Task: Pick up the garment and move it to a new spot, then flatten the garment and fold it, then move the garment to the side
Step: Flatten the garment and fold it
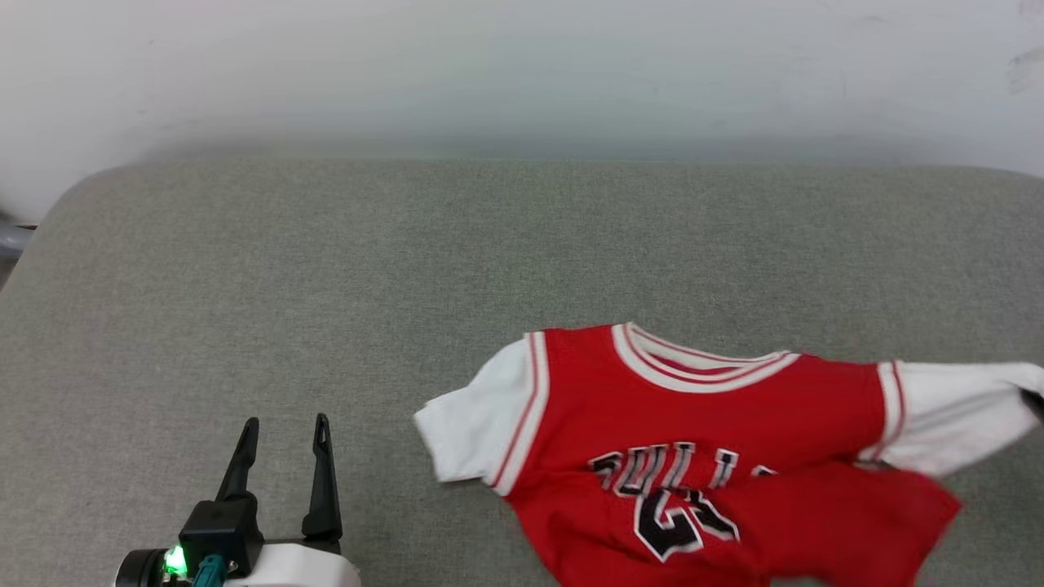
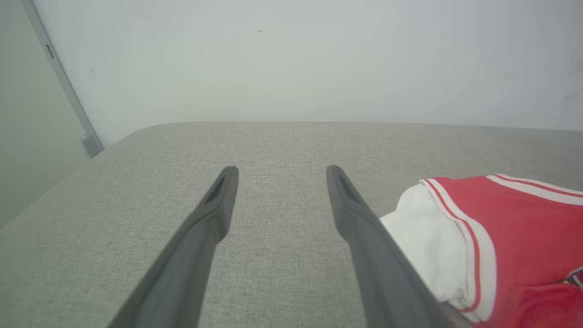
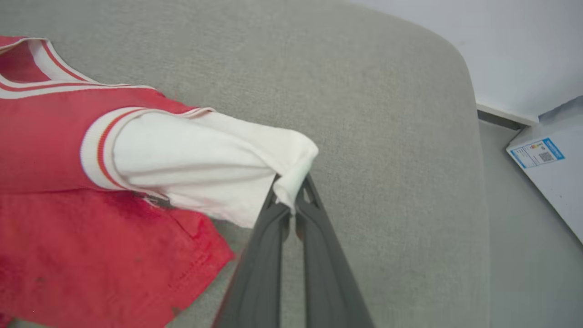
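Note:
The garment, a red jersey T-shirt with white sleeves and black lettering, lies on the grey cushioned surface at the lower right, chest up, its lower part rumpled. Its right white sleeve is pulled outward, and my right gripper is shut on that sleeve's tip. My left gripper stands open at the lower left, apart from the garment's other white sleeve, with nothing between its fingers.
A pale wall runs behind the grey surface. The surface's rounded right edge drops to a grey floor, where a white box with a blue label lies. A grey metal strip stands at the far left.

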